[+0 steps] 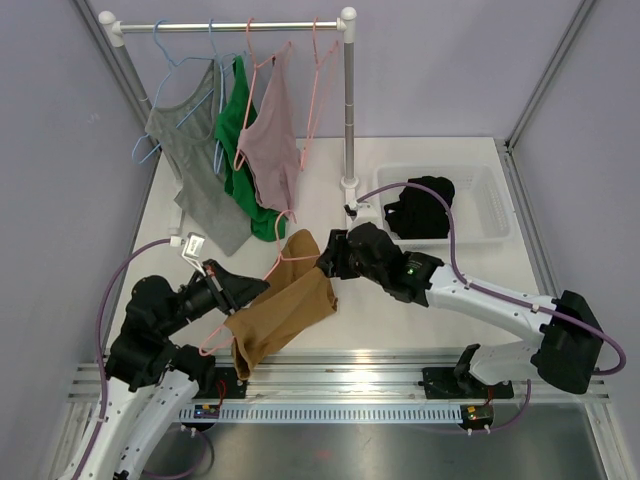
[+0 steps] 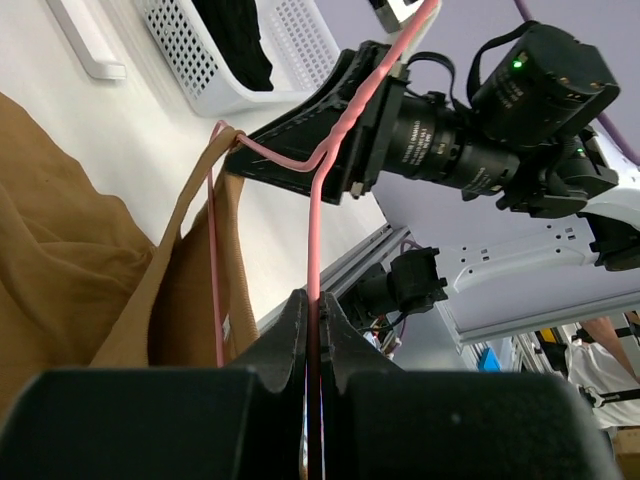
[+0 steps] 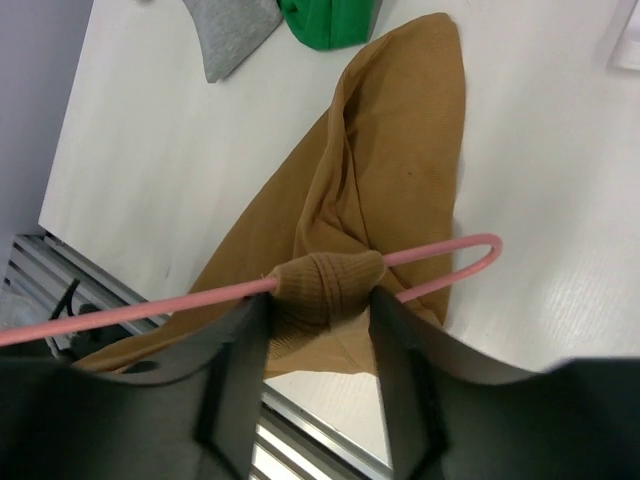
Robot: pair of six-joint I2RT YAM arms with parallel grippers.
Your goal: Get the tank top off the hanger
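My left gripper [image 2: 314, 300] is pressed together on the pink hanger [image 2: 313, 230], pinching the bare wire so the frame stays put while the cloth is worked off it. The brown tank top [image 1: 285, 310] lies crumpled on the table [image 1: 400, 310] close to its near edge, between my two arms, and is still threaded on that wire.

My right gripper [image 3: 320, 310] straddles a bunched wad of the strap where it rides on the wire. As far as my wrist view shows, the jaws are still closing on it from both sides. I judge this to be the place to grip because the strap must slide along and off the end of the wire. How firmly I will have it, I cannot tell.

Much is hidden. The cloth covers most of the frame, so I cannot tell whether the other strap is free. My own fingers block the lower part of both wrist views. Toward the far edge, the rack [image 1: 348, 100] and the white basket [image 1: 490, 215] stand well apart from this work.
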